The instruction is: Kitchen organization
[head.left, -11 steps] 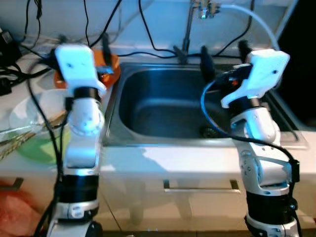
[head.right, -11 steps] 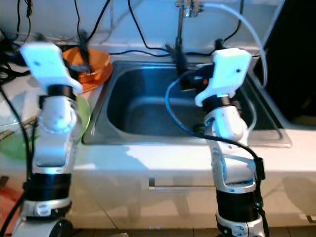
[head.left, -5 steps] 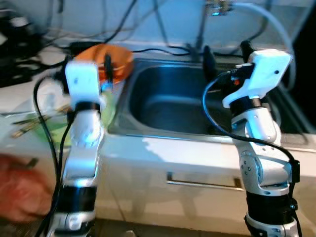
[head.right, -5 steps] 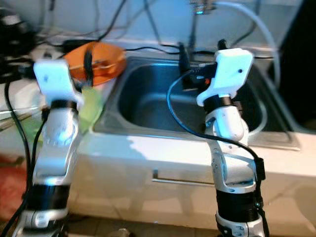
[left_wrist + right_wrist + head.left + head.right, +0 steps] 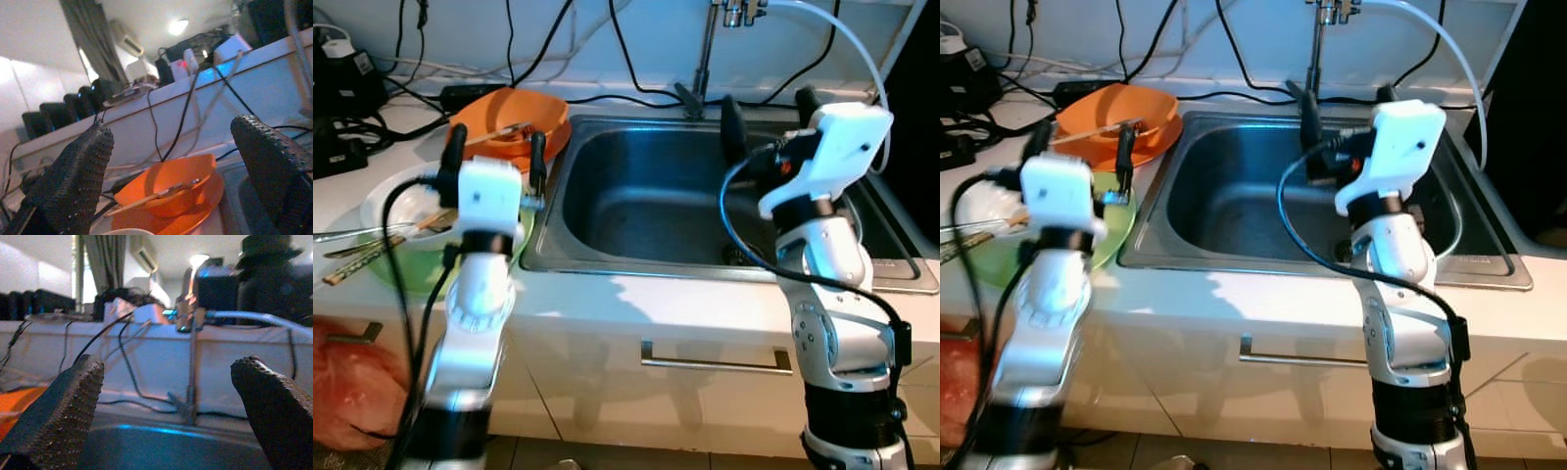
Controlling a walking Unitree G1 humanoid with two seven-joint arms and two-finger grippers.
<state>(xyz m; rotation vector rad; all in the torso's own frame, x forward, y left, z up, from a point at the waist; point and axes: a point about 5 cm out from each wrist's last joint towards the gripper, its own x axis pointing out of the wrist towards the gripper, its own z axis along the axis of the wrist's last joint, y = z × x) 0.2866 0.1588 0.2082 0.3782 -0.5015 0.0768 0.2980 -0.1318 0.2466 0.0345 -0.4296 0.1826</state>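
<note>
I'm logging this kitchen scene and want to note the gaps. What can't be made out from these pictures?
- Sink drain: the right arm covers it in the eye views.
- White bowl contents: partly behind the left arm.
- Green plate: mostly under the bowl and arm.
- Faucet top: cut off by the upper edge.
- Orange bowl contents: too small and blurred beyond a stick-like utensil.
- Red bag: cut off at the edge.

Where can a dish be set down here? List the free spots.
The sink basin is bare metal down to its drain. The white counter strip along the sink's front edge is free too. Left of the sink it is crowded: the orange bowl, white bowl, green plate, chopsticks and cables.
</note>
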